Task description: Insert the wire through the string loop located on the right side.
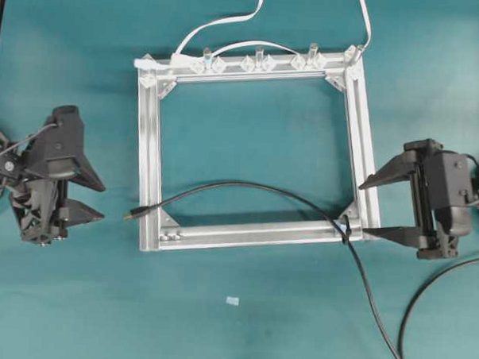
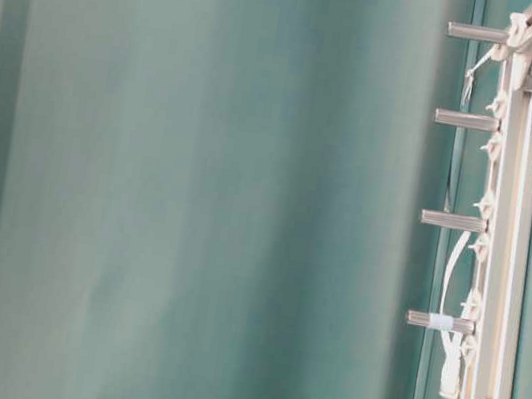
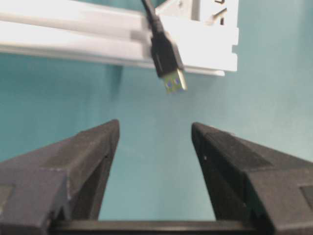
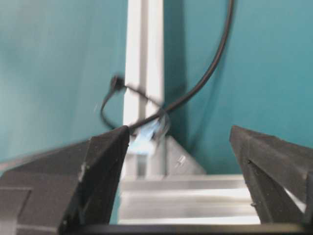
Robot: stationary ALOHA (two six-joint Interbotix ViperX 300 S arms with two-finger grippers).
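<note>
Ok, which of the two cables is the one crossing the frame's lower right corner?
The black round cable, its plug lying by the lower left corner. The white flat cable stays along the frame's top bar.

No readable text, labels or numbers anywhere (all surfaces plain).

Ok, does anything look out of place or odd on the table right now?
Nothing damaged. One small pale scrap lies loose on the cloth below the frame. The wire crosses the frame, its plug just outside the left rail.
</note>
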